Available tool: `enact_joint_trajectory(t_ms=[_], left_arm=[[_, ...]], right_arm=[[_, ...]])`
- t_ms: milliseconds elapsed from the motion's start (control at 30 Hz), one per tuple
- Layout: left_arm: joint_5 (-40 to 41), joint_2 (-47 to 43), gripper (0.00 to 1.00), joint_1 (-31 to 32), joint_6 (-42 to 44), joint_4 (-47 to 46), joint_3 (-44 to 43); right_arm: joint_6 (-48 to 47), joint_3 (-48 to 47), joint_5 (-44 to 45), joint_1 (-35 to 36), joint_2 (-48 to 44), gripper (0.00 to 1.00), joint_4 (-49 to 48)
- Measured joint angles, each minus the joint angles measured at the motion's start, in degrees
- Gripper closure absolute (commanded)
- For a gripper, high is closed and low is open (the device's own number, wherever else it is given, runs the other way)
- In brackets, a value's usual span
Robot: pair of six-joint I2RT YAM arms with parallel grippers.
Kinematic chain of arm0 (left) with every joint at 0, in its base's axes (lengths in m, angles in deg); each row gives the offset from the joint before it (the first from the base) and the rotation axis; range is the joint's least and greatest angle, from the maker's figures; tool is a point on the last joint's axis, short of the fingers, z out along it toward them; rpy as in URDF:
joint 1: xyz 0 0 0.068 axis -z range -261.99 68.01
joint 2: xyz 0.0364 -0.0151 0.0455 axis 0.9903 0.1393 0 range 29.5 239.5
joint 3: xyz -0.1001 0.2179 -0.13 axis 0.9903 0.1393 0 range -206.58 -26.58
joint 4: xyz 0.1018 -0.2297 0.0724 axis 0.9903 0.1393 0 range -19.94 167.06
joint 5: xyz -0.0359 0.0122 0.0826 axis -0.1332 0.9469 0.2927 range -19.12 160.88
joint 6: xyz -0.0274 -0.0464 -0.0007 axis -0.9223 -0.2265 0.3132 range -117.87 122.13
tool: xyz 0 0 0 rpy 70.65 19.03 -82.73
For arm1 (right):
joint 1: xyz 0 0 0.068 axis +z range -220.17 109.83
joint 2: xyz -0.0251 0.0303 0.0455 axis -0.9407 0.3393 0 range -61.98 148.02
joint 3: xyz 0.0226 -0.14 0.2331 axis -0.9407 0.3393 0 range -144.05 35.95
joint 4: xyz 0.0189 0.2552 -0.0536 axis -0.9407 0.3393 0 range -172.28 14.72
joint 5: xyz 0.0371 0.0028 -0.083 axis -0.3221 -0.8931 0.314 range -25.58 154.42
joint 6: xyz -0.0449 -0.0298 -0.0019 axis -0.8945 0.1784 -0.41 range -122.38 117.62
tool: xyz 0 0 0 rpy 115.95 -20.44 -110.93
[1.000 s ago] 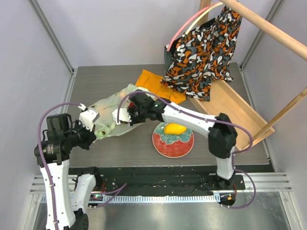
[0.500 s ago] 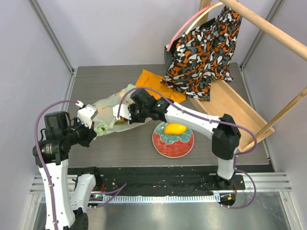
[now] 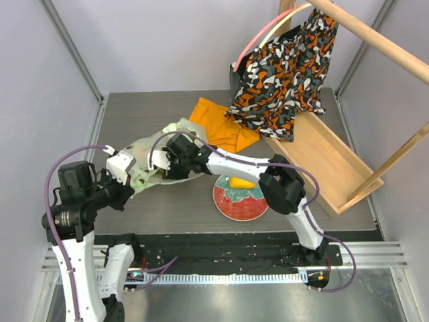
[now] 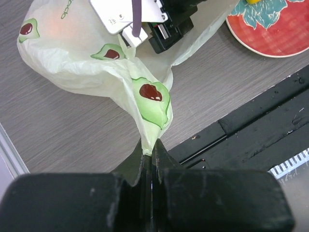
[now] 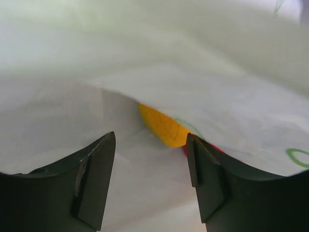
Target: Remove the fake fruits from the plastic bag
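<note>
Partly done: one yellow plastic mango [image 3: 240, 183] already on round red floral plate [image 3: 234, 206]. Pinching corner of thin pale-green plastic bag [image 4: 87, 63] on grey tabletop [image 3: 174, 208] with clamped left gripper [image 4: 149, 158]; reaching inside with wide-spread right gripper [image 5: 149, 169] toward another yellow fruit [image 5: 161, 128], apparently others left.

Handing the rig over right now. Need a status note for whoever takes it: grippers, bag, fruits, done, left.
Left gripper: shut on a pinched fold of the plastic bag.
Right gripper: open, inside the bag, facing a yellow fruit; some red shows beside it.
Done: one yellow mango on the red plate.
Left: grasp the yellow fruit, take it out, then the rest; how many remain inside cannot be told.
</note>
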Motion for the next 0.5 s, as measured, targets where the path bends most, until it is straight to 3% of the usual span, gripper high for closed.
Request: enact_joint_trajectory(t_ms=[133, 300, 433, 500], left_arm=[[-0.6, -0.4, 1.0, 0.0, 0.2, 0.5, -0.9], [-1.6, -0.9, 1.0, 0.0, 0.4, 0.6, -2.3], [-1.7, -0.9, 1.0, 0.0, 0.3, 0.7, -2.9], [-1.7, -0.9, 1.0, 0.0, 0.3, 0.9, -2.9]], right_arm=[[-0.2, -0.9, 1.1, 0.7, 0.3, 0.3, -2.0], [-2.8, -8.4, 0.8, 1.6, 6.1, 0.3, -0.6], [-5.9, -17.8, 2.2, 2.7, 14.5, 0.44, 3.1], [-7.5, -20.5, 3.1, 3.3, 16.2, 0.67, 3.9]])
